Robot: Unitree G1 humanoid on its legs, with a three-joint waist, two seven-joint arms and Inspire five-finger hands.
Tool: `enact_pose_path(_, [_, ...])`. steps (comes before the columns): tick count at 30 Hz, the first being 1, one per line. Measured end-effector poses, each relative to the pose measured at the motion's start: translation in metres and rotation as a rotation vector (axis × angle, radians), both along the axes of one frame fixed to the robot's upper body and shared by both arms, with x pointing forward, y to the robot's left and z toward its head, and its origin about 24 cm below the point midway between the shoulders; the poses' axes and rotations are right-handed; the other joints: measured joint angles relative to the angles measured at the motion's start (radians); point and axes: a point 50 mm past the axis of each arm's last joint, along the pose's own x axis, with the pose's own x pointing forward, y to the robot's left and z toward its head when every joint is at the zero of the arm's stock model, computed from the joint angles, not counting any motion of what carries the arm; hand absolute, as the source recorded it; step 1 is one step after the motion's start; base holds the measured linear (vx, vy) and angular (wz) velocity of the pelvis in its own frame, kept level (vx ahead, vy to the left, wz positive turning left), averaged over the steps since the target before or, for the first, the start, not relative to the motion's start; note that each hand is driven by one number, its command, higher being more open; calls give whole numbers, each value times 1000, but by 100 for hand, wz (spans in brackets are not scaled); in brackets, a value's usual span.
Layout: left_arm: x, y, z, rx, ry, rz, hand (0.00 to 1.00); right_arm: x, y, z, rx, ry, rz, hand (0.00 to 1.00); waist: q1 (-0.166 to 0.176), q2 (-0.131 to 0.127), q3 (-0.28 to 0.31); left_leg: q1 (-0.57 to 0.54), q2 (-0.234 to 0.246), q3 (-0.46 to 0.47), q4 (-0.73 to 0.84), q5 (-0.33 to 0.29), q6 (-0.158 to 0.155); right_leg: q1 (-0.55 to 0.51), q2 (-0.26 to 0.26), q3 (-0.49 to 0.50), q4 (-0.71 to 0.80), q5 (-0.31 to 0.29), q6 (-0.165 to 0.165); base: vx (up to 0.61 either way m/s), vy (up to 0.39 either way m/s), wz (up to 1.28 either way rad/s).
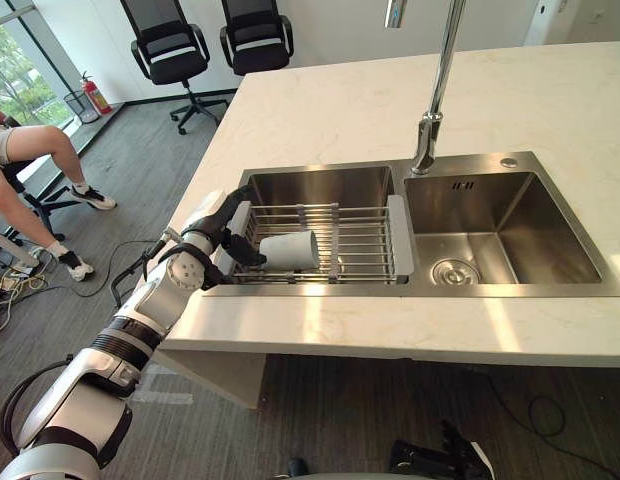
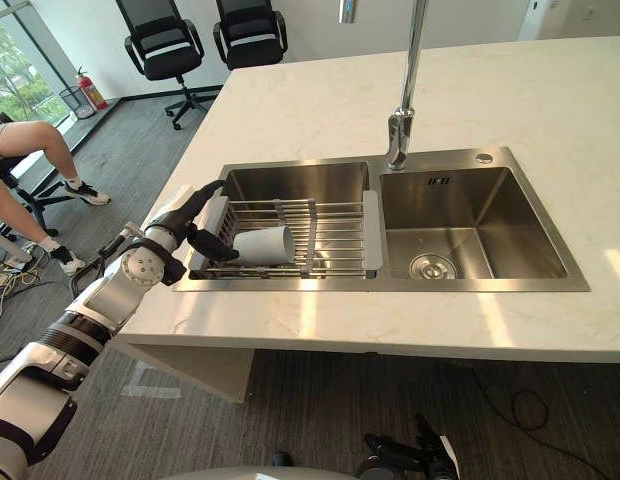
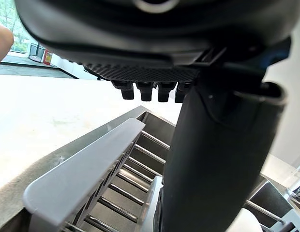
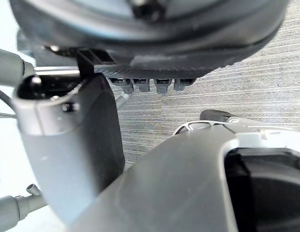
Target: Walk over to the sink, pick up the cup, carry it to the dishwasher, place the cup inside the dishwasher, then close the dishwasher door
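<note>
Nearest us is our left hand [image 1: 220, 225], reaching out over the near left corner of the sink [image 1: 510, 290]. It is open: the fingers [image 2: 195, 196] stretch straight above the grey end plate of the rack [image 1: 360, 245], and the thumb [image 1: 246, 250] points down toward the cup [image 1: 288, 250]. Nothing is gripped yet.

Far off to the hand's left a person [image 1: 40, 150] sits on the floor side of the counter [image 1: 340, 100], well apart from the work. Two chairs [image 1: 165, 45] stand beyond, past the fingers.

Just to the right of the thumb the cup lies on its side on the rack, in the left basin. Its closed base faces the hand and its mouth faces away. From the head views we cannot tell whether the thumb touches it or is just beside it. In the left wrist view the thumb [image 3: 217, 159] hangs over the rack's bars, with the end plate [image 3: 82, 179] close below the palm.

Further right of the cup stand the faucet [image 1: 435, 100] and then the right basin [image 1: 500, 220]. Our right hand [image 1: 452, 452] hangs low by the floor with relaxed, uncurled fingers, idle.

We judge the walk done and the pick-up in hand. The next move calls for bringing the fingers down over the cup's far side while the thumb takes the near side, then closing round its body. The end plate sits right under the palm and could block the fingers. The cup may also roll along the bars when pushed.
</note>
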Motion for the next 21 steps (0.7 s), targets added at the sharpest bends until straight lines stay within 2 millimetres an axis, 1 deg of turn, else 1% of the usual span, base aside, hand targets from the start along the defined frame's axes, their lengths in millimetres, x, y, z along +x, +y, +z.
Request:
enact_pose_path(4, [0,2,-2,3,1,0,100,0,1,0,2,0,3,100,1,-3,2,7,3,-4,-11,1,2,5,5,-4,0,2,3,4,-2,3])
enact_pose_path(12, [0,3,-3,2,-3,1,100,0,2,-1,6,11,4,100,2,-10,7,20,14,-5,-16,1,2,18,16,-7,0,4,-3,0,0,0])
enact_pose_path(15, [0,2,-2,0,-5,-2,100,0,4,-2,14,16,10,100,2,-21,11,27,20,-2,-16,1,2,23,22,-3,0,2,-6,0,-8,-5])
enact_pose_path(16, [0,3,-2,-1,-4,1,100,0,5,-2,17,21,14,100,5,-28,11,32,26,13,-17,-1,3,22,29,6,0,2,-9,-4,-13,-17])
enact_pose_path(19, [0,6,-2,-4,-3,15,100,-1,6,-3,22,32,16,100,20,-37,12,46,38,45,-22,-7,-1,15,43,37,0,1,-14,-8,-16,-35])
enact_pose_path(21, [1,16,-2,-19,-7,54,100,2,7,-5,34,35,27,100,15,-41,13,51,48,57,-26,-7,-1,8,55,54,0,-1,-19,5,-27,-26])
